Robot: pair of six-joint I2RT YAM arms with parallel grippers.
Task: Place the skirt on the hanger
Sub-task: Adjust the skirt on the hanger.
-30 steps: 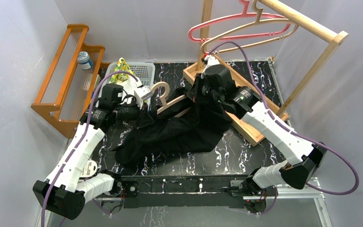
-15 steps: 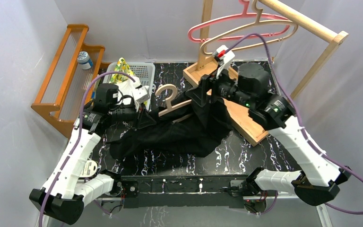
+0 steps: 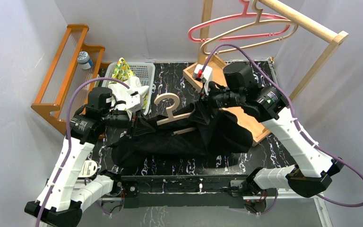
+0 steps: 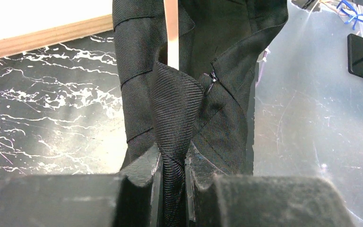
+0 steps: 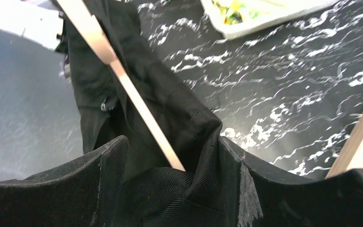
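Observation:
The black skirt (image 3: 184, 137) lies stretched across the table with a wooden hanger (image 3: 168, 101) partly inside it, its hook sticking out at the top. My left gripper (image 3: 134, 118) is at the skirt's left end, shut on a fold of the fabric (image 4: 174, 158). The hanger's pale bar (image 4: 171, 28) runs away ahead of it. My right gripper (image 3: 203, 105) is at the hanger's right end, open, its fingers (image 5: 113, 161) wide apart. Bunched skirt cloth (image 5: 170, 189) and the hanger's bar (image 5: 137, 101) sit loosely between them.
A white basket (image 3: 144, 71) with patterned cloth stands at the back left, beside an orange rack (image 3: 68, 71) holding a bottle (image 3: 83, 60). At the back right a wooden stand (image 3: 243, 116) carries a rail (image 3: 302, 21) with a pink hanger (image 3: 236, 23) and a beige one.
My right gripper has opened; it was shut one second ago. The right gripper moved up and toward the front. The left gripper moved up, and the skirt now lies longer across the table.

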